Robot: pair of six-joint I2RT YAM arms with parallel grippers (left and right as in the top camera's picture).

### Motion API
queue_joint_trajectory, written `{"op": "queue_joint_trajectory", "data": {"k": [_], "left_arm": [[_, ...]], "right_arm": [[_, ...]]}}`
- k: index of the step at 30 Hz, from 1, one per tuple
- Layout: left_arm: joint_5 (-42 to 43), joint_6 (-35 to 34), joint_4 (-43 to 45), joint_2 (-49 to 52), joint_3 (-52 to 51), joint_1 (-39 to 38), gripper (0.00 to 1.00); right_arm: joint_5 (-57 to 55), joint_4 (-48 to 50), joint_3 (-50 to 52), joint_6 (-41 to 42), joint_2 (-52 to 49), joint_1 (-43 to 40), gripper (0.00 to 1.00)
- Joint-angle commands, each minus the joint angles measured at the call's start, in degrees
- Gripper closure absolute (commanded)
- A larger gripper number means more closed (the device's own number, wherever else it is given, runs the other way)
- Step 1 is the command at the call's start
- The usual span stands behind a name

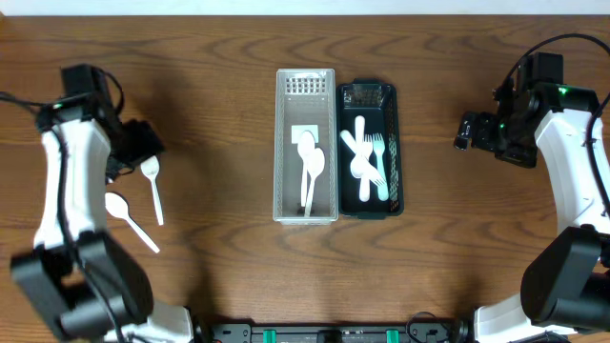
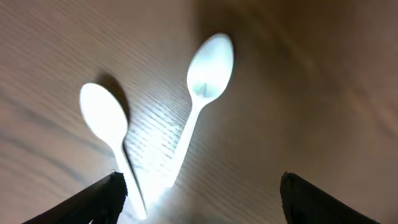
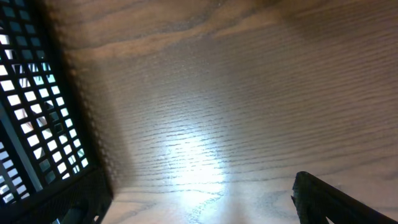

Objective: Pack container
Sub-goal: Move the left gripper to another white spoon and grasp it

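Wooden table (image 1: 219, 76). Clear bin (image 1: 282, 143), white spoons (image 1: 310, 162) inside. Black basket (image 1: 395, 143) touching bin's right side, holding white cutlery (image 1: 367, 157). Left gripper (image 2: 199, 199) well left of bin, jaws apart, above two loose spoons (image 2: 208, 68). Right gripper (image 1: 465, 130) right of bin, jaws apart.

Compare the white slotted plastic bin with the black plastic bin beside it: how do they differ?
The white slotted plastic bin is pale and slightly longer; the black plastic bin is dark and shorter. The white one holds white plastic spoons; the black one holds white plastic forks. Both are rectangular and stand side by side.
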State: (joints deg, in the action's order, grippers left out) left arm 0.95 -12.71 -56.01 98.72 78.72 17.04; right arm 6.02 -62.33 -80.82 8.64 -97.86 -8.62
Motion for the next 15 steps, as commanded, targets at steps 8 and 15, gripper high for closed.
{"op": "queue_joint_trajectory", "data": {"k": [8,15], "left_arm": [[1.7,4.9,3.0,12.1,-1.9,0.1,0.18],[1.7,5.6,3.5,15.8,-1.9,0.2,0.18]], "right_arm": [[0.4,-0.2,0.4,-0.6,0.2,0.1,0.01],[0.4,0.0,0.4,-0.6,0.2,0.1,0.01]]}}
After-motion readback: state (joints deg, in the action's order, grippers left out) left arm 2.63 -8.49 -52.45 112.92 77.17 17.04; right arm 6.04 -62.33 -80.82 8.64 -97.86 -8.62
